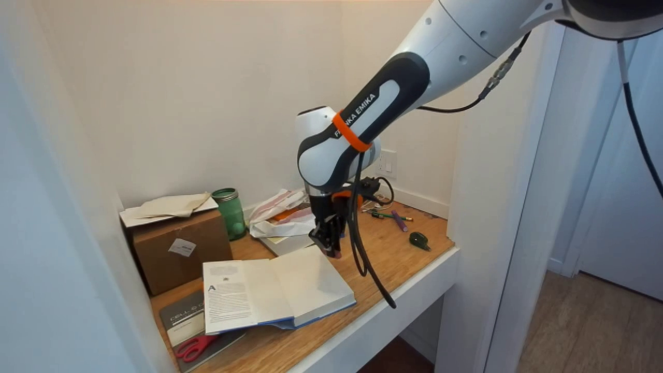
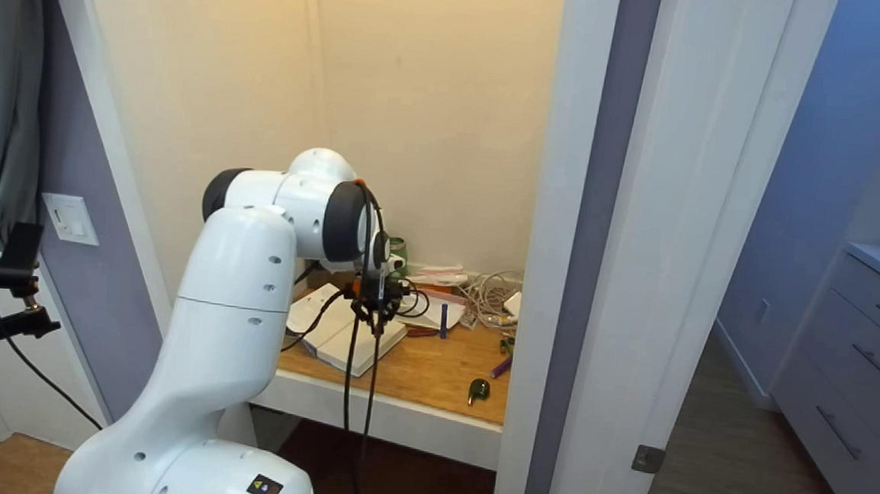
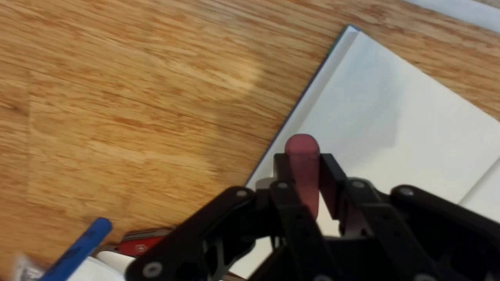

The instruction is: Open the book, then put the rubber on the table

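Observation:
The book lies open on the table, with white pages up and a blue cover edge along its front side. It also shows open in an exterior view and in the wrist view. My gripper is shut on the rubber, a reddish-pink block with a rounded end that sticks out past the fingertips. In an exterior view the gripper points down, above the book's far right corner, and the rubber shows at its tip. In an exterior view the gripper is partly hidden by cables.
A cardboard box, green jar and plastic bag stand behind the book. A dark green lump and purple marker lie to the right. A blue marker and red pocketknife lie near the gripper.

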### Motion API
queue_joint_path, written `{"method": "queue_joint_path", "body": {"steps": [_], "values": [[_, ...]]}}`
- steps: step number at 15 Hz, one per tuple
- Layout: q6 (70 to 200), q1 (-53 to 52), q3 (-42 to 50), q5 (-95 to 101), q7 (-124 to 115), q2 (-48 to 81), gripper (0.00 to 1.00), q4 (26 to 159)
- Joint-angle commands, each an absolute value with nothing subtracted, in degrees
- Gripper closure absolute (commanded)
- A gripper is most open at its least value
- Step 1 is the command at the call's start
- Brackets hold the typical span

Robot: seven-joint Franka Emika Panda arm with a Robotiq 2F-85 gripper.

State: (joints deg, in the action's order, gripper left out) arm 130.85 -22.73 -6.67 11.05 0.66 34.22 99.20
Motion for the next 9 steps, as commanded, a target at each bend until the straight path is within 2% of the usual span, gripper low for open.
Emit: {"method": "queue_joint_path", "body": {"steps": [1,9], "values": [[132.58,-21.78,-3.46,15.58,-5.55,29.88,0.95,104.92],[134.9,-19.12,-1.83,15.42,-12.84,33.04,0.95,109.43]]}}
